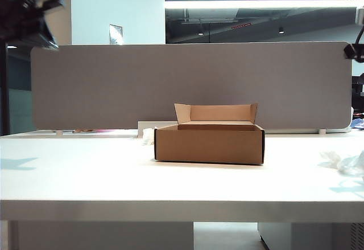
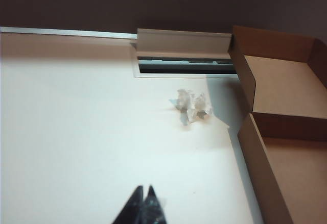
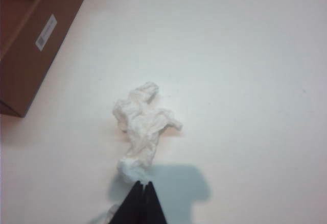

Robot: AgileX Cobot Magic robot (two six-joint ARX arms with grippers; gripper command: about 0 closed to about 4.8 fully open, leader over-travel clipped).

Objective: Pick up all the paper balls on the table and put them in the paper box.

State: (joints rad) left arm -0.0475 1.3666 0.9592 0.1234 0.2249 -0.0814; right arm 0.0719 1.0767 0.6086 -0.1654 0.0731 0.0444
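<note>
The brown paper box [image 1: 209, 143] stands open mid-table with its lid flaps upright at the back. One white paper ball [image 1: 347, 162] lies at the table's [image 1: 85, 181] right edge, and another [image 1: 149, 135] peeks out behind the box's left side. In the left wrist view my left gripper [image 2: 144, 189] is shut and empty, hanging above the table well short of a paper ball [image 2: 191, 104] beside the box [image 2: 286, 132]. My right gripper [image 3: 143, 184] is also shut and empty. It hovers just short of a crumpled paper ball [image 3: 143, 127], with the box corner [image 3: 30, 40] further off.
A grey fabric divider [image 1: 187, 85] runs along the table's far edge. A white cable-slot cover [image 2: 184, 55] sits behind the box. The left arm [image 1: 25, 11] hangs high at the upper left and the right arm [image 1: 355, 48] at the upper right.
</note>
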